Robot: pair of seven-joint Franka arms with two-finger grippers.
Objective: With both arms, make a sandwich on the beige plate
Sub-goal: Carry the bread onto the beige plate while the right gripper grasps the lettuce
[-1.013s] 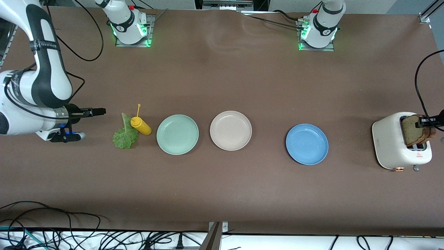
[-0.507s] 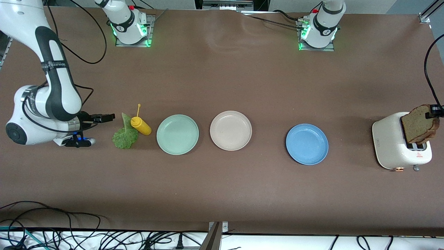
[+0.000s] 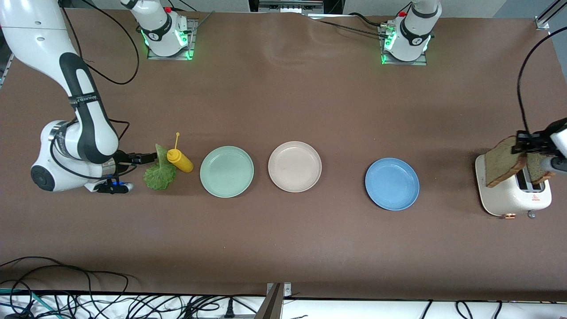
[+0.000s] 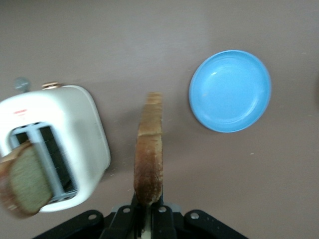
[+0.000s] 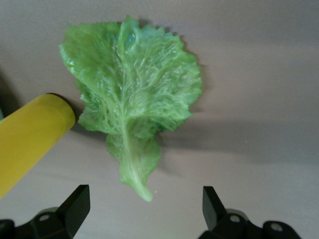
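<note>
My left gripper point(image 3: 522, 146) is shut on the top edge of a brown bread slice point(image 3: 502, 161) and holds it over the white toaster point(image 3: 505, 197). The slice hangs edge-on in the left wrist view point(image 4: 148, 154), pinched in the gripper point(image 4: 148, 211). A second bread slice point(image 3: 539, 170) stands in the toaster slot. The beige plate point(image 3: 294, 166) lies bare at mid-table. The green lettuce leaf point(image 3: 159, 175) lies flat toward the right arm's end. My right gripper point(image 3: 148, 156) is open and low at the leaf's stem point(image 5: 134, 179), with one finger on either side of it point(image 5: 144, 204).
A yellow mustard bottle point(image 3: 179, 160) lies touching the lettuce, beside the mint green plate point(image 3: 227, 171). A blue plate point(image 3: 392, 184) sits between the beige plate and the toaster. Cables run along the table edge nearest the front camera.
My left gripper has pulled the bread slice up out of the toaster and shifted it toward the blue plate. My right gripper has moved in to the lettuce stem.
</note>
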